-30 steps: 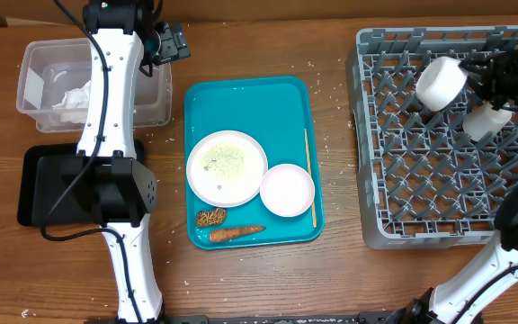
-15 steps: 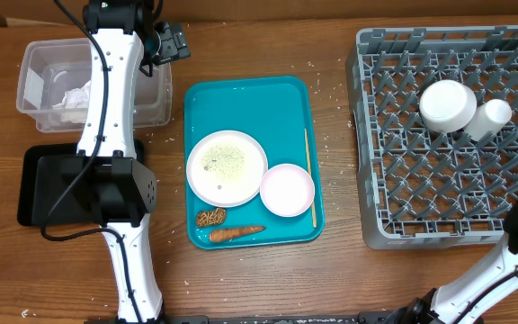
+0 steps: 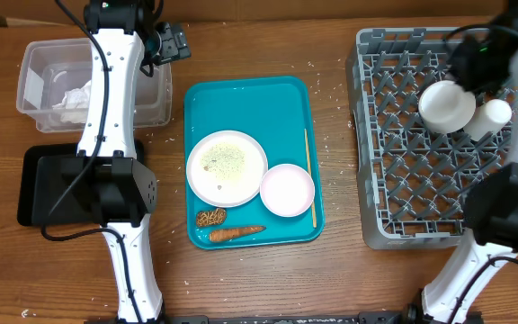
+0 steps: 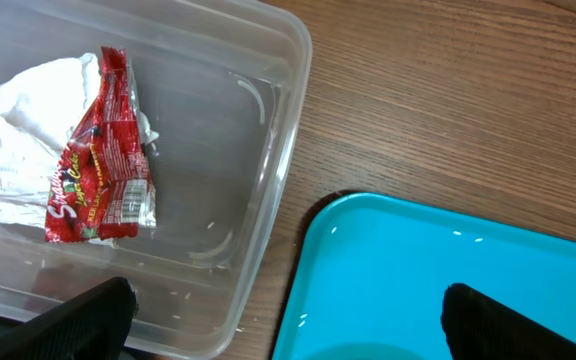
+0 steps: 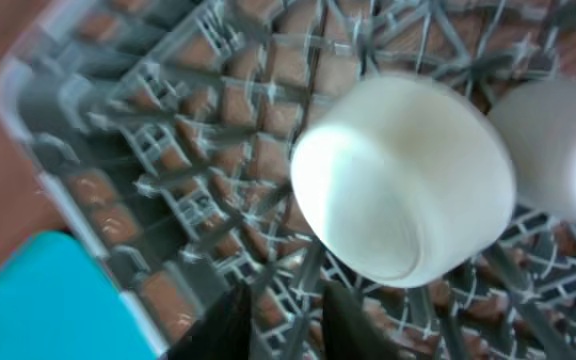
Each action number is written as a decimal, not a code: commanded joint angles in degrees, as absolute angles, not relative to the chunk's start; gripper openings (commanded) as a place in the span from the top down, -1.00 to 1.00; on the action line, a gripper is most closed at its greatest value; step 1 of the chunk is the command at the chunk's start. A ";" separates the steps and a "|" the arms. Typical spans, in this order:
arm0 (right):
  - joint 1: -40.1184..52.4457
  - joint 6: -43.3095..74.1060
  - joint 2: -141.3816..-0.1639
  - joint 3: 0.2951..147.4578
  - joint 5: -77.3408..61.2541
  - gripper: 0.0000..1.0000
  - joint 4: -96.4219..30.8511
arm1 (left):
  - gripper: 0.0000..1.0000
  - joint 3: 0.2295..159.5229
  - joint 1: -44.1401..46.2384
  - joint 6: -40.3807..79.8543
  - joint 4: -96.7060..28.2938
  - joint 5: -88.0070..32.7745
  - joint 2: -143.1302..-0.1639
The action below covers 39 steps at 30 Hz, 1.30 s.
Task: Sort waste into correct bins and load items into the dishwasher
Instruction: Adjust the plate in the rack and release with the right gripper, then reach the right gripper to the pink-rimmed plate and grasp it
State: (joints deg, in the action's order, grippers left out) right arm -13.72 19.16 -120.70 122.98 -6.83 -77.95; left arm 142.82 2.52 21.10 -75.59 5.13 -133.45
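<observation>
On the grey dishwasher rack (image 3: 421,193) a white bowl (image 3: 447,105) (image 5: 403,180) lies upside down beside a small white cup (image 3: 491,114) (image 5: 558,150). My right gripper (image 3: 471,61) (image 5: 288,310) hovers just beyond the bowl, its jaws slightly apart and holding nothing. Over the tub's right end, my left gripper (image 3: 165,43) (image 4: 288,335) stands wide open and empty. The clear tub (image 3: 151,108) (image 4: 268,180) holds a white napkin (image 4: 18,130) and a red-and-white wrapper (image 4: 98,170). A plate with rice (image 3: 227,167), a second bowl (image 3: 287,190), a chopstick (image 3: 309,175), a carrot (image 3: 236,233) and a brown food piece (image 3: 210,217) lie on the teal tray (image 3: 259,103).
The black tray (image 3: 39,184) lies in front of the tub, partly under the left arm's elbow. Rice grains are scattered on the wooden table around the teal tray and the rack. The right arm's links cross the rack's right side.
A second ago my right gripper held the bowl tilted over the rack; the bowl now rests upside down beside the cup and the gripper is off it. The left arm has not moved.
</observation>
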 commanded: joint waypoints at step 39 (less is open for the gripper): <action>16.84 15.79 -110.63 117.01 -13.17 -1.00 -91.22 | -1.00 142.58 2.63 22.33 -75.61 4.86 -133.51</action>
State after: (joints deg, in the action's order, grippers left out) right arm 9.91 11.88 -109.69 120.81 -17.67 -91.83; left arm 142.82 2.52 21.10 -75.59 5.13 -133.45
